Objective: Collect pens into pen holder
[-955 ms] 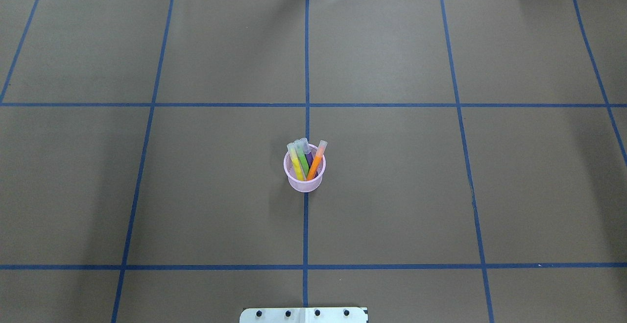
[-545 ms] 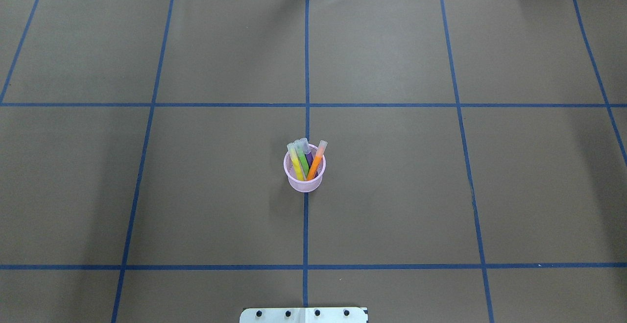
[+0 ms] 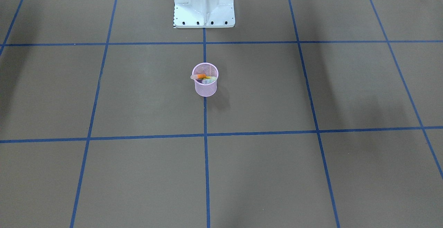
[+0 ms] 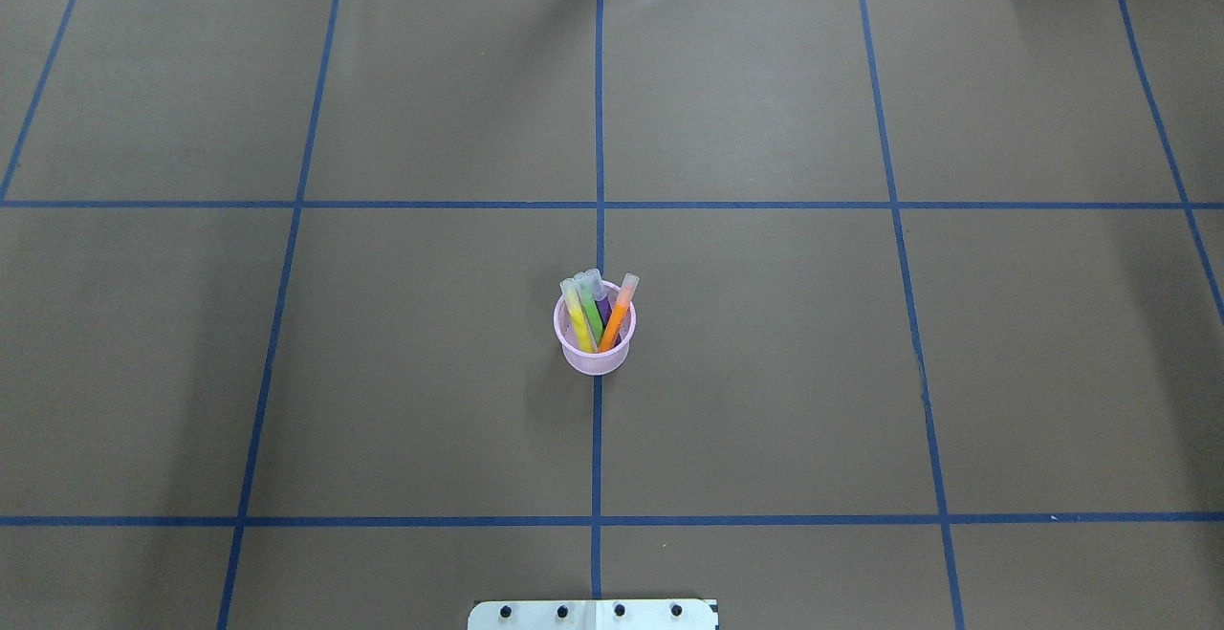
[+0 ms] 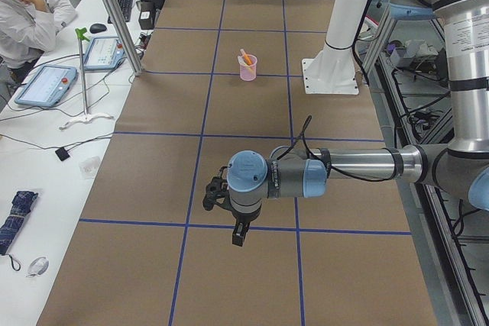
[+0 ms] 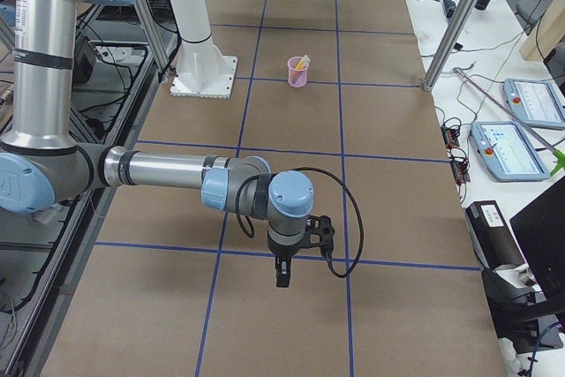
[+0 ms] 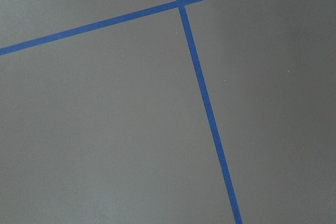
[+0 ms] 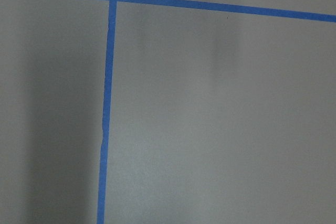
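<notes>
The pink mesh pen holder (image 4: 594, 351) stands upright on the blue centre line of the table; it also shows in the front view (image 3: 205, 88). Inside it lean the yellow pen (image 4: 577, 316), green pen (image 4: 588, 310), purple pen (image 4: 603, 309) and orange pen (image 4: 620, 313), cap ends up. No pen lies on the table. My left gripper (image 5: 238, 236) shows only in the exterior left view, and my right gripper (image 6: 282, 275) only in the exterior right view. Both hang over bare table far from the holder, and I cannot tell whether they are open or shut.
The white robot base (image 3: 204, 13) stands behind the holder. A seated operator (image 5: 27, 13) and teach pendants (image 5: 46, 85) are at a side bench. A metal post (image 6: 455, 24) stands at the table's far edge. Blue tape lines grid the brown table.
</notes>
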